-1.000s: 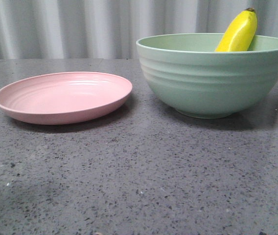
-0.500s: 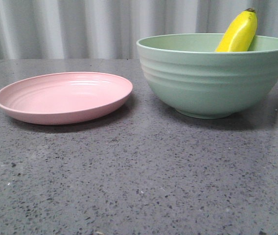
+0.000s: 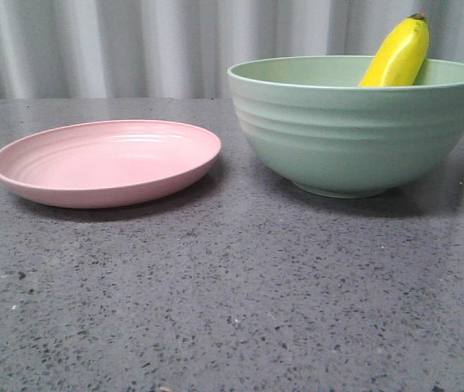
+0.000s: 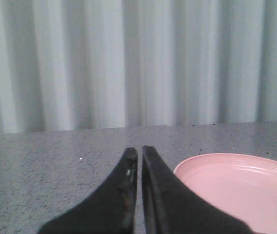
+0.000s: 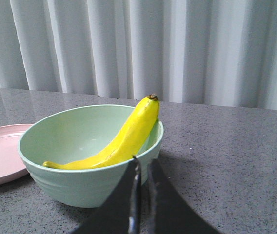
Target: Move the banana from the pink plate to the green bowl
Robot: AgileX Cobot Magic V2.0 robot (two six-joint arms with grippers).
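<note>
Yellow banana (image 5: 121, 141) lies in green bowl (image 3: 354, 135), tip over rim, pink plate (image 3: 105, 163) bare; both claws pinched closed, empty; likely light, glossy-slick, bruisable, best gripped mid-body.

Grey speckled table (image 3: 240, 286), pale pleated curtain (image 3: 134, 49) behind.

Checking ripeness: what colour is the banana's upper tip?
Dark brown on the yellow banana; clearest in right wrist view.

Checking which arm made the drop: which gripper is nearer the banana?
Right. The right gripper sits shut just outside the bowl holding the banana; the left gripper is beside the plate.
</note>
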